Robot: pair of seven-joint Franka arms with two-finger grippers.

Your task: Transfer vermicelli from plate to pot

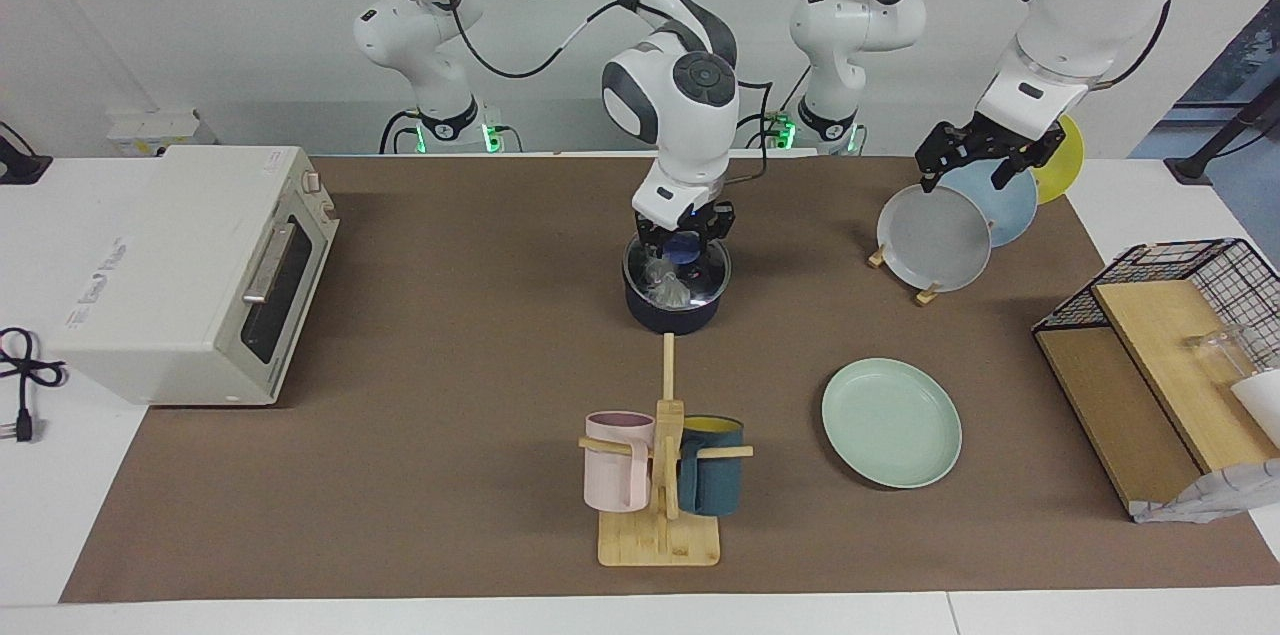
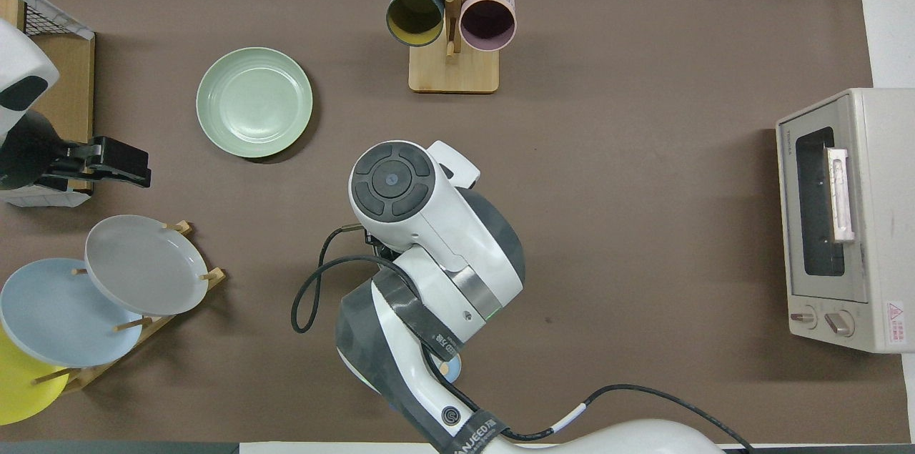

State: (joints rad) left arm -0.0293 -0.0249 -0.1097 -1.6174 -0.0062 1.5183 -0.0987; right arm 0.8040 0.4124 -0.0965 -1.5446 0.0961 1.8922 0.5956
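Right gripper [image 1: 682,243], at frame centre, pinches the lid [image 1: 677,277] knob over the pot [image 1: 672,313] holding the vermicelli [image 1: 668,289]; I'd seat it level, then release.

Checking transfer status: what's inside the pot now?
In the facing view, the pot holds the white vermicelli, seen through the glass lid on it. The right claw is shut on the lid's knob. The pot's bottom is covered.
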